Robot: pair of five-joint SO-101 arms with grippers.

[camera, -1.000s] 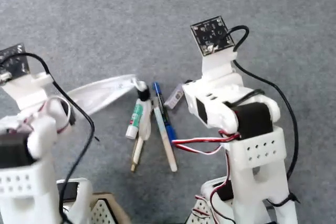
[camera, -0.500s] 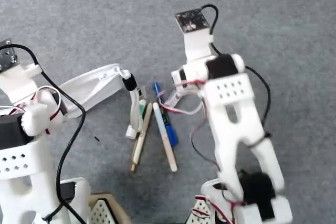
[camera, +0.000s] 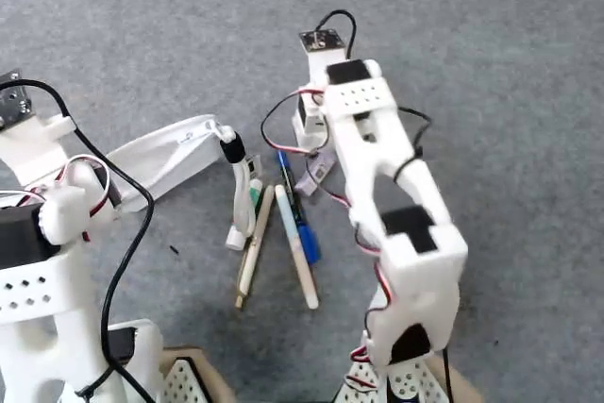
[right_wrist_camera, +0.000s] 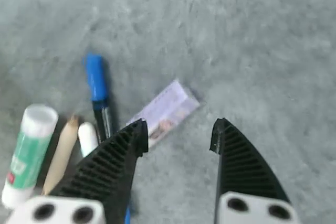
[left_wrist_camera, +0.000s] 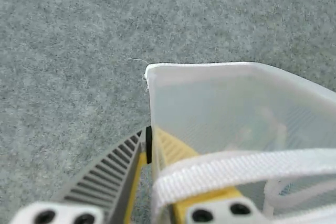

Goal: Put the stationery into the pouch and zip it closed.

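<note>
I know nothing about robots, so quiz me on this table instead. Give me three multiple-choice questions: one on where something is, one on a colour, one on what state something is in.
1. What lies just ahead of the right end effector?
A) a ruler
B) the small pale block
C) scissors

2. The capped pen beside that block is:
A) blue
B) red
C) orange

3. The pouch is:
A) zipped shut and lying flat
B) under the right arm
C) held by the left end effector

Answers:
1 B, the right wrist view shows the block just beyond its spread fingers.
2 A, the pen's cap and barrel are blue.
3 C, the left wrist view shows the fingers closed on the pouch's edge.
</note>
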